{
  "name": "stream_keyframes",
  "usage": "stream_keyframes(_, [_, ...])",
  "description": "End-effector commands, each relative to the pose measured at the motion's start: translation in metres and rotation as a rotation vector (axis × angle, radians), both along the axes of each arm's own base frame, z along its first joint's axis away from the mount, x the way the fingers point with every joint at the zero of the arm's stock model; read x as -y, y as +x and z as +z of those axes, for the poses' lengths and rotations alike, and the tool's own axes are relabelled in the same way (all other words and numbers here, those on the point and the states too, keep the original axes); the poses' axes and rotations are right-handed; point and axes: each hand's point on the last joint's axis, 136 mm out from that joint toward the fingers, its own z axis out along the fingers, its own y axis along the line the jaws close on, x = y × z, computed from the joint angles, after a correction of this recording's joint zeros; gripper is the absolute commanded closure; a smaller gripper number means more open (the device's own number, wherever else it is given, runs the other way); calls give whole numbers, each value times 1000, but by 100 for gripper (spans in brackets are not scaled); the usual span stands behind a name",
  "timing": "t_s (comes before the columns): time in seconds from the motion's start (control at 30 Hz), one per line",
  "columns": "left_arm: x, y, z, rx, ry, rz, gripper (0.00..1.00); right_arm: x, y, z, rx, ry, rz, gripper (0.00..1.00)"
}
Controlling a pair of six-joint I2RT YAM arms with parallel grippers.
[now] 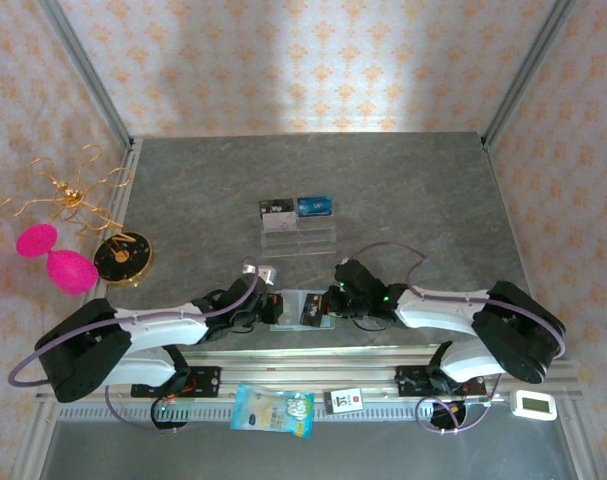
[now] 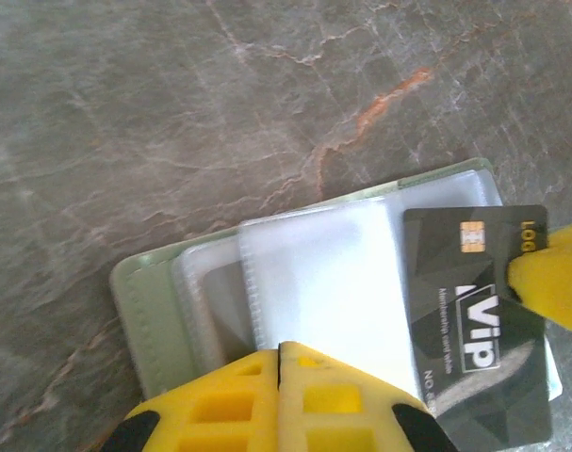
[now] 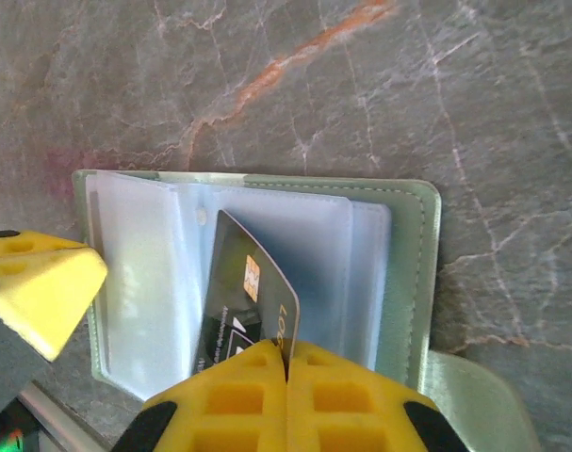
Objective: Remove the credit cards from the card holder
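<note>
Sage-green folding card holder [image 1: 291,303] lies open at the tabletop's [image 1: 403,200] near edge. The left gripper [image 2: 279,350], pressed together on its clear pocket leaf, apparently steadies it. The right gripper [image 3: 287,350] pinches a dark chip-bearing plastic credit card [image 3: 243,292], partly out of its pocket.

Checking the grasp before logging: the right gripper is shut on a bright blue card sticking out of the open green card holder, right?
No: it is a dark card, not blue. The right wrist view shows the right gripper shut on it, sticking out of the open green card holder.
</note>
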Motion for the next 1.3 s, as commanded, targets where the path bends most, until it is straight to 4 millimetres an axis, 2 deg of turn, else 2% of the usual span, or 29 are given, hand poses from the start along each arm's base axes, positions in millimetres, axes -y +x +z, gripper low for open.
stream_keyframes(0.0, [-9, 3, 17, 32, 37, 7, 100, 17, 11, 20, 129, -116, 42, 100])
stream_keyframes(0.1, [-16, 15, 50, 121, 4, 68, 83, 14, 22, 61, 261, -82, 58, 100])
stream_keyframes(0.2, [-28, 22, 72, 181, -16, 141, 62, 9, 32, 103, 396, -39, 80, 100])
stream_keyframes(0.37, [-52, 25, 85, 198, -3, 269, 33, -17, 54, 183, 666, 14, 189, 100])
stream_keyframes(0.47, [-62, 23, 88, 199, 3, 308, 13, -30, 72, 210, 773, -37, 299, 100])
stream_keyframes(0.57, [-68, 20, 88, 183, 18, 332, 1, -45, 92, 210, 803, -84, 441, 100])
stream_keyframes(0.7, [-73, 22, 96, 188, 34, 353, 1, -64, 105, 221, 891, -129, 648, 100])
stream_keyframes(0.87, [-77, 29, 111, 222, 35, 383, 1, -76, 133, 216, 880, -194, 895, 100])
stream_keyframes(1.03, [-89, 39, 136, 289, 64, 429, 1, -88, 171, 207, 846, -276, 1051, 100])
stream_keyframes(1.17, [-109, 46, 155, 342, 146, 493, 1, -94, 202, 197, 848, -359, 1126, 100])
stream_keyframes(1.27, [-121, 52, 165, 368, 182, 530, 1, -97, 218, 196, 866, -384, 1168, 100])
